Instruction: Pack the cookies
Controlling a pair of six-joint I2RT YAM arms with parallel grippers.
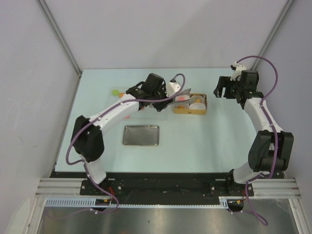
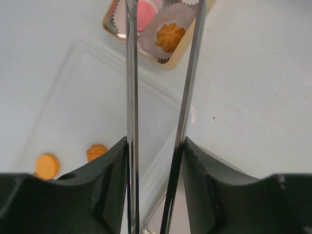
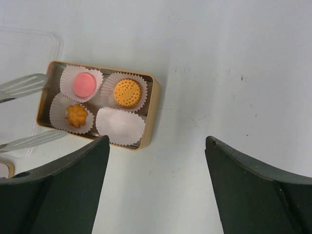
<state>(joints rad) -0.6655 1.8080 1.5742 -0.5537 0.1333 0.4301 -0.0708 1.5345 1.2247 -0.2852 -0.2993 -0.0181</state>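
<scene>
A gold tin point(image 3: 152, 108) holds four white paper cups. Three hold cookies: a pink one point(image 3: 84, 84), a round orange one point(image 3: 127, 92) and a flower-shaped orange one point(image 3: 77, 115); the fourth cup point(image 3: 121, 126) is empty. My left gripper point(image 2: 155, 144) is shut on metal tongs point(image 2: 130, 73), whose blades stand apart and reach over the tin's near end point(image 2: 168, 62). Two loose orange cookies point(image 2: 47, 165) point(image 2: 96, 152) lie on a clear plastic tray point(image 2: 87, 97). My right gripper point(image 3: 157, 141) is open and empty, right of the tin point(image 1: 190, 105).
A flat metal lid point(image 1: 141, 135) lies in front of the left arm. A green cookie point(image 1: 115, 91) lies at the far left of the table. Grey walls enclose the table on three sides.
</scene>
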